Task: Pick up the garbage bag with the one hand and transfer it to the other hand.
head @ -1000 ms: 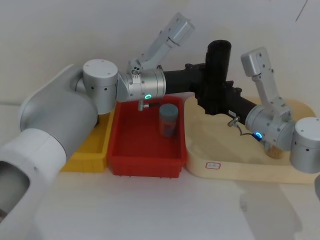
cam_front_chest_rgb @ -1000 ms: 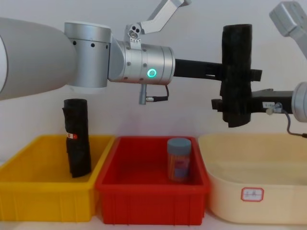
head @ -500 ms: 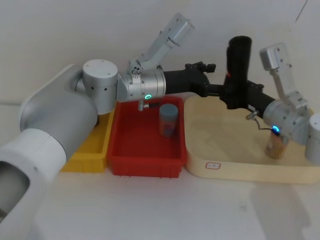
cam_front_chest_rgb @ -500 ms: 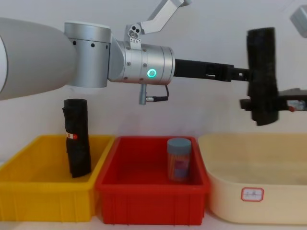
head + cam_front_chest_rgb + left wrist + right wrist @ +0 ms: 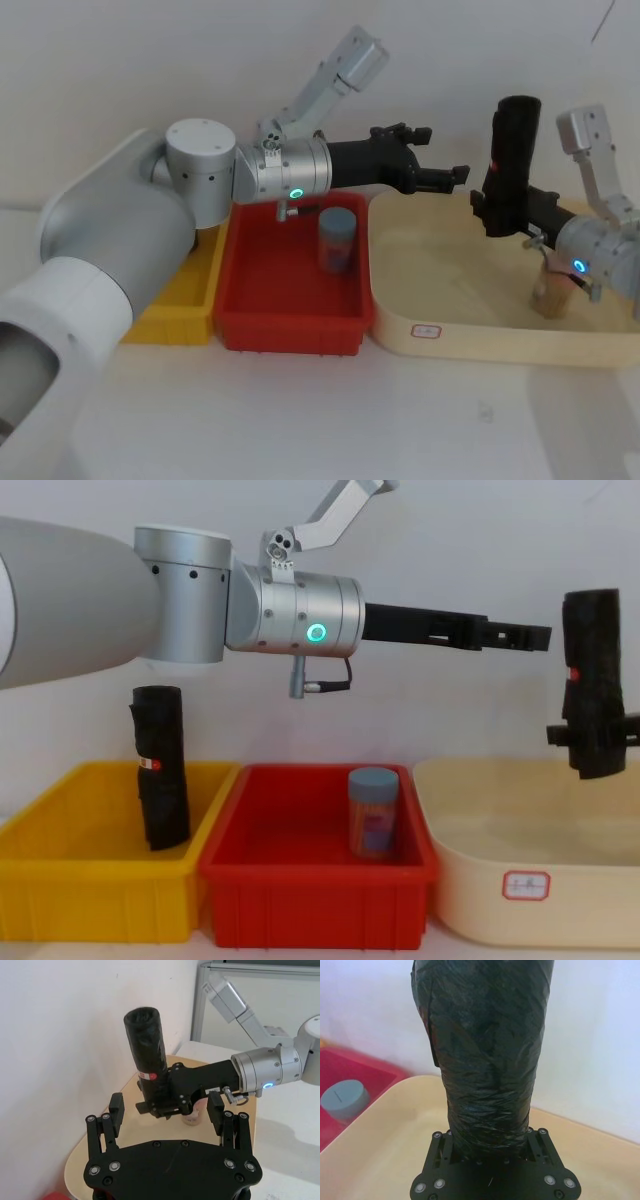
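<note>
Above cream tray (image 5: pixel 470 330), right tool (image 5: pixel 497 208) clasping garbage bag (image 5: pixel 510 150) (upright)

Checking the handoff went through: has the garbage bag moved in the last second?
Yes. The garbage bag, held by the right gripper, moved rightward, away from the red bin, staying above the cream tray.

I take the red bin (image 5: pixel 316 885) as my reference; it sits in the middle of the row of three containers. Inside it I see a jar with a grey lid (image 5: pixel 373 812) standing upright, toward the bin's right side. Touching the red bin on its left is a yellow bin (image 5: pixel 95 890), and in it a second black roll (image 5: pixel 161 768) stands upright, carrying a small red-and-white label. Just to the right of the red bin I see a cream tray (image 5: pixel 530 890) with a small red-bordered label on its front wall. In the head view a tan jar (image 5: pixel 553 292) stands in that tray, at the end far from the red bin.
</note>
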Tool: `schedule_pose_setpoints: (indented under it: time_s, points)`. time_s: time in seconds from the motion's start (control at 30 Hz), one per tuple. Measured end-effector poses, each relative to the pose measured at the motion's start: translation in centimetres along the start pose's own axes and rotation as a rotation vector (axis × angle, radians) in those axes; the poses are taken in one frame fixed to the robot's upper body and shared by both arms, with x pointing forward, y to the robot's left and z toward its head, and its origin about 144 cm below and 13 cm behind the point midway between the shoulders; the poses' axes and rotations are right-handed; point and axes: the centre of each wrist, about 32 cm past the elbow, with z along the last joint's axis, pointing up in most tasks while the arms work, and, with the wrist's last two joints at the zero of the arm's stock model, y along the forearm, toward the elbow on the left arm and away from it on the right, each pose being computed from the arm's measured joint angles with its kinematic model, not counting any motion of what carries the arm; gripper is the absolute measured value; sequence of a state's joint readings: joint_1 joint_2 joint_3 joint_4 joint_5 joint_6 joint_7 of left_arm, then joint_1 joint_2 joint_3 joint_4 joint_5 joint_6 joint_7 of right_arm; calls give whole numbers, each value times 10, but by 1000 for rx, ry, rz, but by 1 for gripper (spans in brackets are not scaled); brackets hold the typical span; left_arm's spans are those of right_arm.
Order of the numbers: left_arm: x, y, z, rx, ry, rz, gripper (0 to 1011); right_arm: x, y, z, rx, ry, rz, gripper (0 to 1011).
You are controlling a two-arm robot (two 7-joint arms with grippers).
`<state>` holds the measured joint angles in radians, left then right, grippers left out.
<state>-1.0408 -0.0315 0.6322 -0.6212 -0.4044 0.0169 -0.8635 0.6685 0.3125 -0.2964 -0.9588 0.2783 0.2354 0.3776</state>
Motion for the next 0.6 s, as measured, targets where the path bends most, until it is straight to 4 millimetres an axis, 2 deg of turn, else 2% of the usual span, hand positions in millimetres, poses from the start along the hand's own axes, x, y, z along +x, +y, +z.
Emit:
schedule_pose_setpoints:
  time_s: [0.4,0.57,0.6]
  points:
    - [0,0,0,0,0,1,1001,-3,-8,-9,60,6,82,565]
    - [0,0,0,0,0,1,1001,-9,-14,-9,98,-8,113,725]
    - [0,0,0,0,0,1,1001,-9,-14,-9,98,-8,113,725]
